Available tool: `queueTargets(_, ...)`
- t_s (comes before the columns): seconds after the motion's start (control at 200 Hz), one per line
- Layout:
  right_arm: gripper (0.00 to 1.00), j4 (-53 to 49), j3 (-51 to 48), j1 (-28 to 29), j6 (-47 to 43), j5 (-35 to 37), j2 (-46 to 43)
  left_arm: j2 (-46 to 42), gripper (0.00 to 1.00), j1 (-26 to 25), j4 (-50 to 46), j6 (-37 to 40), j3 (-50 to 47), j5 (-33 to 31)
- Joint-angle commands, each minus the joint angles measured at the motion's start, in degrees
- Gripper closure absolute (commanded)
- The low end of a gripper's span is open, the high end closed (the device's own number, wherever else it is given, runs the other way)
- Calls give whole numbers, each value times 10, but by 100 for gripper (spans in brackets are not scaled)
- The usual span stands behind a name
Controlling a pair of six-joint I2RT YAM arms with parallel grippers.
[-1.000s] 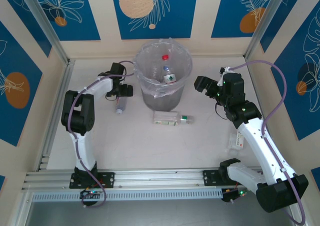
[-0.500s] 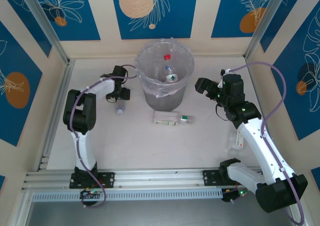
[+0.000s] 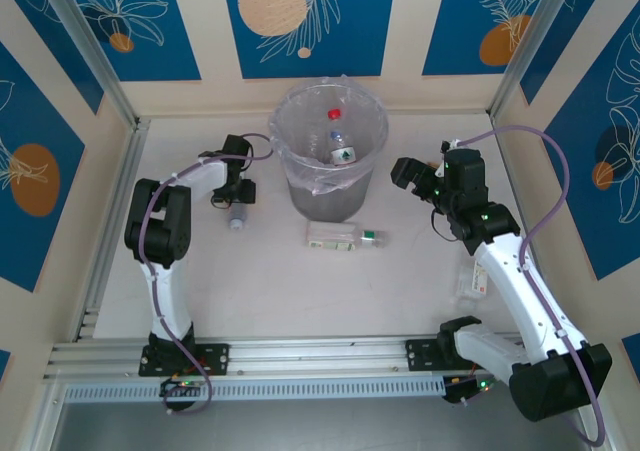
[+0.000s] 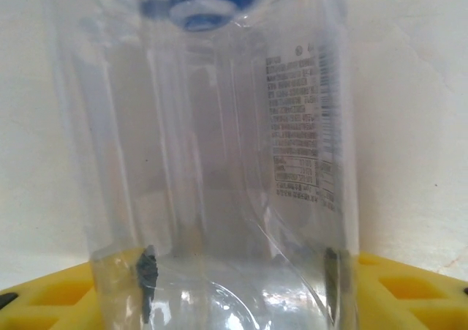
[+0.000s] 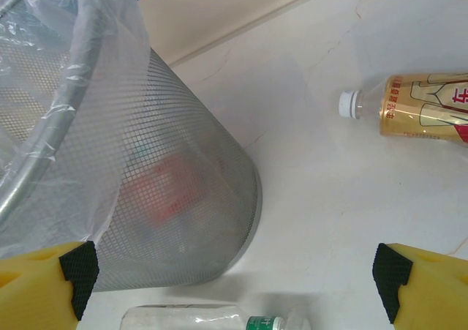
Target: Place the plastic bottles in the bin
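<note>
The bin [image 3: 330, 161], grey mesh lined with a clear bag, stands at the table's middle back with bottles [image 3: 339, 153] inside. My left gripper [image 3: 236, 185] is left of it, closing on a clear blue-capped bottle [image 3: 237, 215] that lies on the table. In the left wrist view this bottle [image 4: 212, 147] looms large, creased between the pads of the left gripper [image 4: 238, 279]. A clear green-capped bottle [image 3: 345, 236] lies in front of the bin. My right gripper [image 3: 405, 171] hangs open to the right of the bin [image 5: 146, 198], with nothing between the fingers of the right gripper [image 5: 234, 275].
A gold-labelled bottle with a white cap [image 5: 420, 107] lies on the table beyond the right gripper. The green-capped bottle [image 5: 219, 319] lies just below the bin's base. Another labelled bottle [image 3: 470, 283] lies at the right, partly under the right arm. Walls close in on three sides.
My left gripper has shifted a little left, away from the bin, and settled over the blue-capped bottle. The right arm has hardly moved.
</note>
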Motion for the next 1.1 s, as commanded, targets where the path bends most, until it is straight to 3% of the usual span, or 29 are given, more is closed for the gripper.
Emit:
queueTargets(0.0, 0, -13, -7, -9, -11, -2, 0, -13, 41, 4, -3, -8, -6, 14)
queueTargets(0.49, 0, -32, -2, -15, 6, -9, -2, -90, 46, 4, 2, -16, -37, 48)
queueTargets(1.095, 0, -27, -19, -23, 3, -7, -10, -234, 45, 4, 28, -55, -42, 161)
